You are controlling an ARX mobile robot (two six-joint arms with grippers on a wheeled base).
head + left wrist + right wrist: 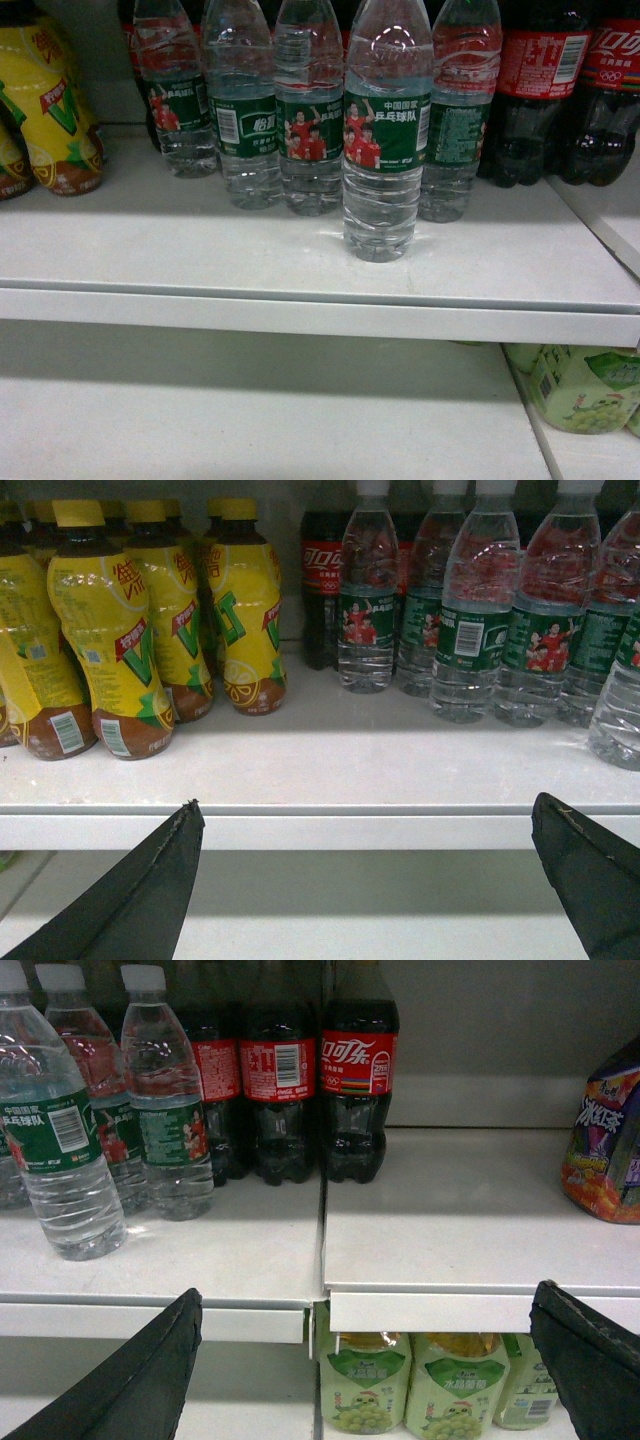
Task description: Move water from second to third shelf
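Observation:
Several water bottles with green labels stand in a cluster on the upper white shelf (300,262). The front water bottle (386,140) stands nearest the shelf edge. The lower shelf (250,410) lies bare beneath it. Neither gripper shows in the head view. My left gripper (367,815) is open and empty, level with the shelf's front lip, with the water (470,620) up and to its right. My right gripper (370,1300) is also open and empty, below the shelf lip, with the front water bottle (62,1150) up at its left.
Yellow drink bottles (110,650) fill the upper shelf's left side. Dark cola bottles (280,1070) stand right of the water. Green grape drink bottles (365,1380) sit on the lower shelf at the right. A purple and orange pack (605,1150) is at the far right.

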